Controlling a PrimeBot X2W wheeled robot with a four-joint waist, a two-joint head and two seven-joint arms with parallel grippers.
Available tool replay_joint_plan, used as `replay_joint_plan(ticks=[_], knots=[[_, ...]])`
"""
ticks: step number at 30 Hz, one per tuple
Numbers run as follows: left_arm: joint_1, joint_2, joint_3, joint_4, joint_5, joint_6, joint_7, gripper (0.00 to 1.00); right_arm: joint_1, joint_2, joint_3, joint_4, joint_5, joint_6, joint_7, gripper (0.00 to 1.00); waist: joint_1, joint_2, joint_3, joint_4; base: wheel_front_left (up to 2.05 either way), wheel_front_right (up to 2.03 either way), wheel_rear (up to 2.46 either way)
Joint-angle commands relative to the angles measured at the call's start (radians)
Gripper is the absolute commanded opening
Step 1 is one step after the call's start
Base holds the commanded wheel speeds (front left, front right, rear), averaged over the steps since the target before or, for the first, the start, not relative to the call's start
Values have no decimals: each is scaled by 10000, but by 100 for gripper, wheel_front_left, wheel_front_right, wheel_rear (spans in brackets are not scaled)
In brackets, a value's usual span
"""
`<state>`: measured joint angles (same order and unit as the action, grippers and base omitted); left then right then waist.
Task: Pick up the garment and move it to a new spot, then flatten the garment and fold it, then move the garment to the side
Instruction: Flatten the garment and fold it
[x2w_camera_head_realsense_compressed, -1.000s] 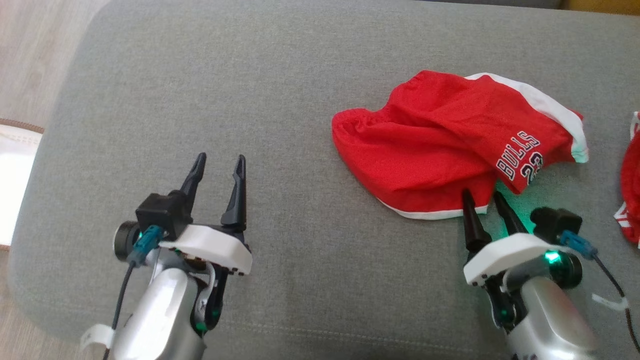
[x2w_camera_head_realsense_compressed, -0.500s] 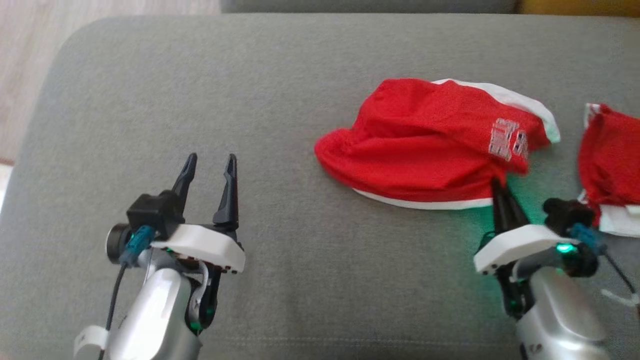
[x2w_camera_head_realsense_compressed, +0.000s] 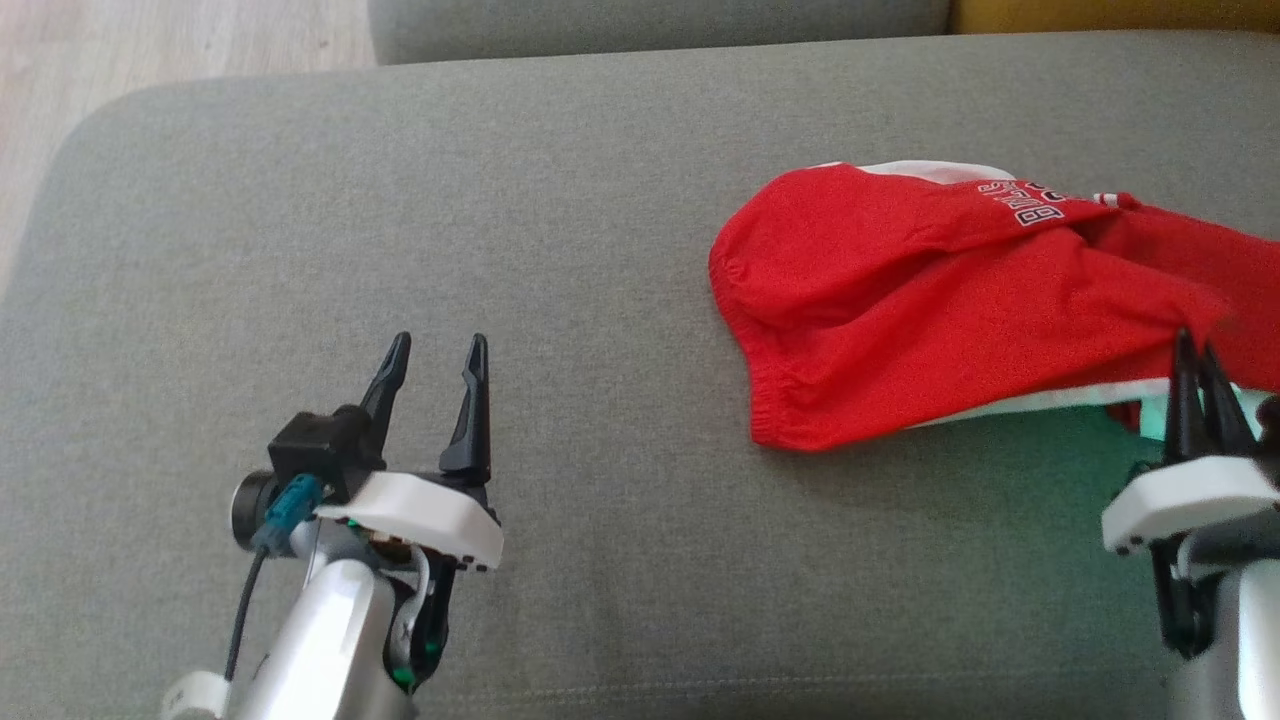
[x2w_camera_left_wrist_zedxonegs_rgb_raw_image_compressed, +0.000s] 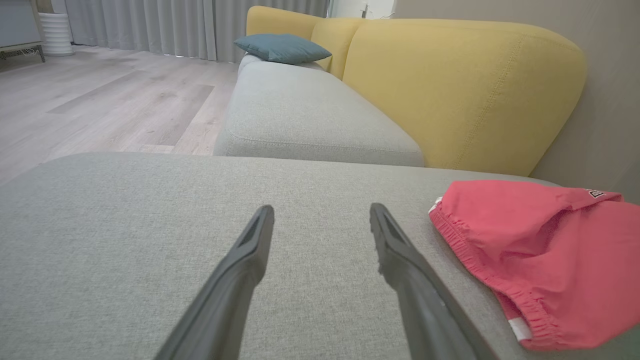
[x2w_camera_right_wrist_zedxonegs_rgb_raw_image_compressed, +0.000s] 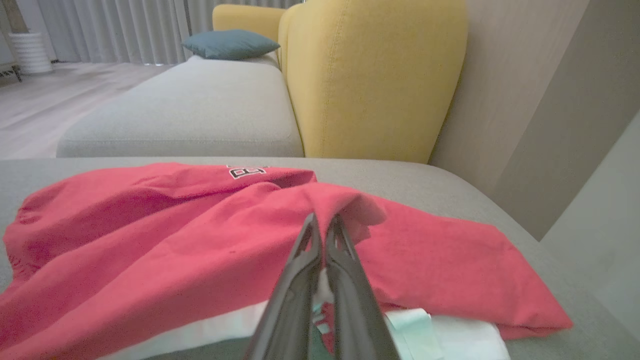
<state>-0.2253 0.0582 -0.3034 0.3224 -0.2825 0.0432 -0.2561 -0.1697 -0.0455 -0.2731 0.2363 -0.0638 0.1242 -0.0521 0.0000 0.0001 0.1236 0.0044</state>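
Note:
The garment (x2w_camera_head_realsense_compressed: 950, 300) is red with white trim and dark lettering, and it lies crumpled on the right half of the grey cushion (x2w_camera_head_realsense_compressed: 600, 250). My right gripper (x2w_camera_head_realsense_compressed: 1195, 345) is shut on a raised fold near its right end. In the right wrist view the red cloth (x2w_camera_right_wrist_zedxonegs_rgb_raw_image_compressed: 150, 240) drapes over the closed right gripper (x2w_camera_right_wrist_zedxonegs_rgb_raw_image_compressed: 322, 220). My left gripper (x2w_camera_head_realsense_compressed: 438, 342) hovers open at the lower left, well apart from the cloth. In the left wrist view the left gripper (x2w_camera_left_wrist_zedxonegs_rgb_raw_image_compressed: 321, 210) holds nothing, and the garment (x2w_camera_left_wrist_zedxonegs_rgb_raw_image_compressed: 540, 250) lies to its right.
The grey cushion's rounded edge drops to a wooden floor (x2w_camera_left_wrist_zedxonegs_rgb_raw_image_compressed: 100, 100) on the left. Beyond it stand another grey seat (x2w_camera_left_wrist_zedxonegs_rgb_raw_image_compressed: 300, 110) with a teal pillow (x2w_camera_left_wrist_zedxonegs_rgb_raw_image_compressed: 282, 47) and a yellow backrest (x2w_camera_left_wrist_zedxonegs_rgb_raw_image_compressed: 450, 85). A wall rises at the right.
My right gripper went from open at the garment's near edge to shut on the cloth, which is now pulled up and reshaped. The head camera has shifted. The left gripper stays open.

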Motion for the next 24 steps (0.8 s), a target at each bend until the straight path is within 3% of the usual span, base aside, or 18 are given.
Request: replay_joint_plan(ticks=[1,4,6,12,24], knots=[[-339,47,424,-324,124,-36,-57,100,7,-47,135,-461,-262,65,56,0,0,-1,49,37,0,0,0],[-388,13,406,-282,154,-99,-57,100,216,-47,-23,-413,-314,65,224,0,0,-1,116,89,0,0,0],[-404,-3,398,-229,175,-137,-57,100,280,-47,-248,-153,-324,65,317,100,0,-1,132,121,0,0,0],[-376,-39,335,-130,225,-207,-57,100,238,-47,-126,214,-283,65,-325,100,0,-1,50,100,0,0,0],[-271,-72,96,-436,210,-408,-57,100,853,-47,2053,-92,862,65,-1777,100,0,-1,-164,-329,0,0,0]])
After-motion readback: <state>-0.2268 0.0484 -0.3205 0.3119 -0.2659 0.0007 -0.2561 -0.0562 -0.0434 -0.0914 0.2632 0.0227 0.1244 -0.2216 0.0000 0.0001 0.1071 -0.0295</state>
